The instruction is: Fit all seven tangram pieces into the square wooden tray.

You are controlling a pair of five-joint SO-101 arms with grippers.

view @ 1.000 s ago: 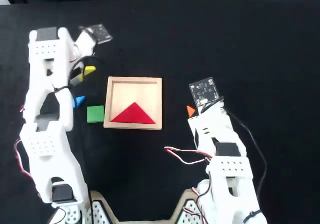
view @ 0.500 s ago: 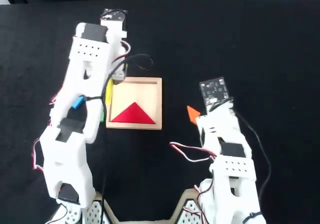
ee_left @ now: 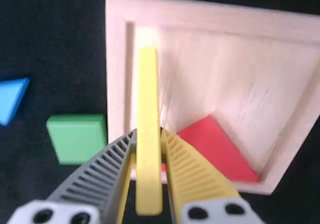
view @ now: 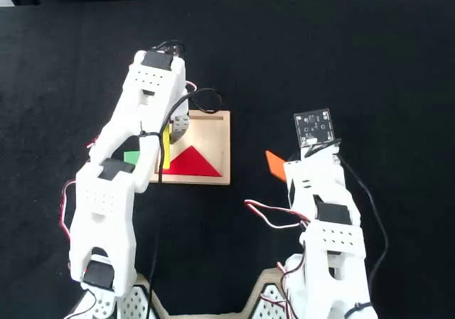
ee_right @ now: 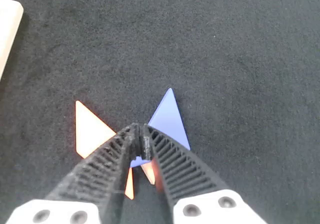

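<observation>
Yellow piece (ee_left: 148, 99) edge-on in L gripper (ee_left: 148, 133) over tray (ee_left: 210, 15).

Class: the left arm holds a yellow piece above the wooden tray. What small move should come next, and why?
Probably lower the yellow piece and lay it flat along the tray's left wall. The left jaws grip it on edge over bare wood, and the red triangle already lies in the near part.

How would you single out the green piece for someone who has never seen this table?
Find the square wooden tray in the middle of the black table. Close beside its outer wall, on the robot's left, the green piece lies flat. It is the only green, square one; the blue triangle lies farther out.
</observation>
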